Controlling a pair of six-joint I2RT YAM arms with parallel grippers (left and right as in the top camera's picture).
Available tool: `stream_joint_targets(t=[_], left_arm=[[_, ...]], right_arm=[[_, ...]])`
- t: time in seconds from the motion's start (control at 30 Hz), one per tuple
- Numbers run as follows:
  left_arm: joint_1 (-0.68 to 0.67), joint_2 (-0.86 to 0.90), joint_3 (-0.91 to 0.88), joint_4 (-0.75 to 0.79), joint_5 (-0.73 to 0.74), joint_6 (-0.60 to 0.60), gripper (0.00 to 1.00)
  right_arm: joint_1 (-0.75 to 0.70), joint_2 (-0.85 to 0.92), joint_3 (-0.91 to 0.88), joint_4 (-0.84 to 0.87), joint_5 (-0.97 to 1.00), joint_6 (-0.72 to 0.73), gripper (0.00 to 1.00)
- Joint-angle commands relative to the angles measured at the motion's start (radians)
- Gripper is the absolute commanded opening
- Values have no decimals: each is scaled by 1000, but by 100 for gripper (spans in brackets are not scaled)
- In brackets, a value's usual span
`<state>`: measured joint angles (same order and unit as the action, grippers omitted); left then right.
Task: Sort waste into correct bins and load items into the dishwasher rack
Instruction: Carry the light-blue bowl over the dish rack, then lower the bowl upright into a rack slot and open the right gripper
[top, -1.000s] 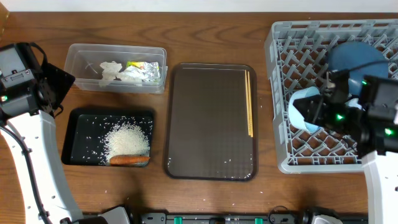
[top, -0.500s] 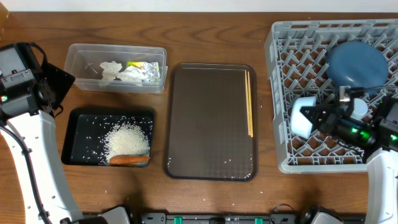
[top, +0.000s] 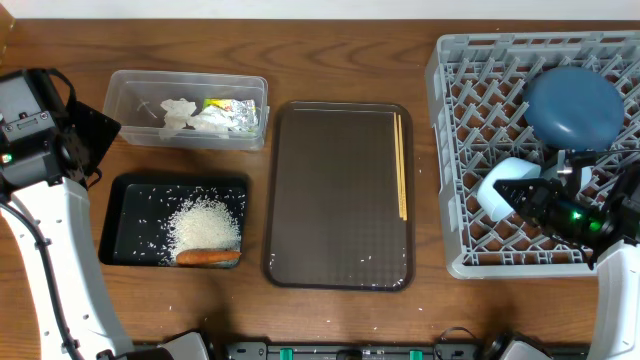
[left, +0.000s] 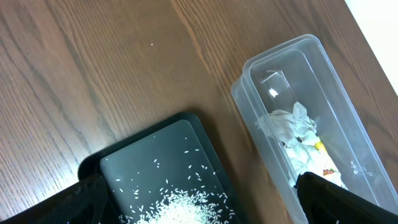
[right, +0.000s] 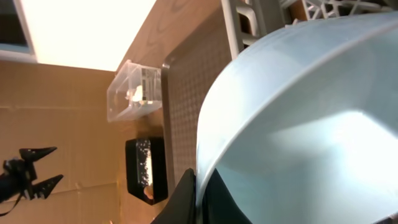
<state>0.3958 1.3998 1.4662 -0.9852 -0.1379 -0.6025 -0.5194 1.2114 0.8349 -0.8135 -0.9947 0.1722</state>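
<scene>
My right gripper (top: 522, 194) is shut on the rim of the small light blue bowl (top: 499, 186), holding it tilted on edge among the pegs of the grey dishwasher rack (top: 450, 150). In the right wrist view the bowl (right: 311, 124) fills the right part of the frame, with its rim pinched between the fingers (right: 199, 193). The blue plate (top: 572, 105) lies in the rack's far part. The chopsticks (top: 401, 165) lie on the brown tray (top: 340, 230). My left gripper (left: 208, 205) is open and empty above the black tray (left: 155, 149) with rice (top: 205, 222) and a carrot (top: 208, 257). I see no cups.
The clear tub (top: 125, 105) holds white tissue (top: 185, 115) and the foil wrapper (top: 235, 108). It also shows in the left wrist view (left: 323, 93). Bare wood lies between the bins and the brown tray, and along the table's far edge.
My right gripper has carried the bowl lower and slightly right into the rack, tipping it on edge; the blue plate is now uncovered. The left arm has not moved.
</scene>
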Motion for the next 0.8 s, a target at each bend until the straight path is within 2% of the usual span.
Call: stream_joint_targets(t=[0.0, 0.1, 0.43, 0.57, 0.63, 0.77], left_arm=[[4, 5, 10, -2, -13, -1, 100], [4, 5, 10, -2, -13, -1, 100], [4, 5, 10, -2, -13, -1, 100], [4, 5, 10, -2, -13, -1, 100], [4, 5, 10, -2, -13, -1, 100], [4, 5, 10, -2, -13, -1, 100]], right_arm=[[-5, 4, -2, -10, 161, 34, 6], [-5, 4, 7, -10, 185, 41, 9], [-5, -19, 53, -75, 265, 67, 12], [-5, -36, 83, -76, 263, 66, 8], [-5, -39, 93, -64, 225, 67, 1], [-5, -35, 93, 0, 53, 68, 1]])
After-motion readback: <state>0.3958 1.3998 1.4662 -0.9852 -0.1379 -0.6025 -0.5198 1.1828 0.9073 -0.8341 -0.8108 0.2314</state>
